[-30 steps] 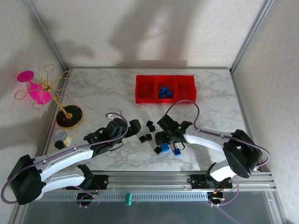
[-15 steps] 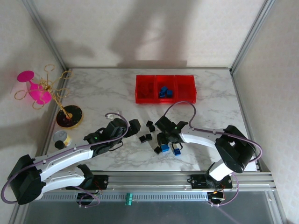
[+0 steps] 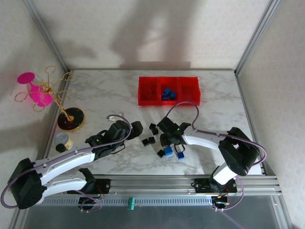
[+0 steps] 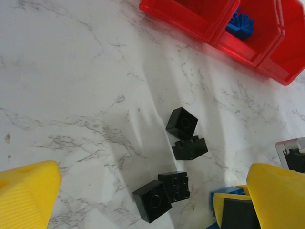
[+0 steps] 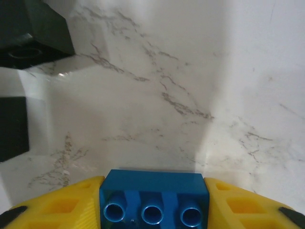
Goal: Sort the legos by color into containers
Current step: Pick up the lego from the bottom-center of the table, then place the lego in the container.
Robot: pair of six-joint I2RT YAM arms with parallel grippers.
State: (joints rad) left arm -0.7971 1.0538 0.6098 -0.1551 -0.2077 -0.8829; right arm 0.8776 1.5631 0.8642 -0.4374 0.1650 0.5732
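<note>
Grip looks set: my right pincer is closed on a blue brick down at the tabletop, near centre. I'd lift straight, clear of the black bricks on its left, then carry far to the middle bin. Left pincer gapes empty

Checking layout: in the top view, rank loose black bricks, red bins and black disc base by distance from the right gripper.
From the right gripper, gripping a blue brick:
1. loose black bricks, just left.
2. red bins, toward the back.
3. black disc base, far left.
</note>
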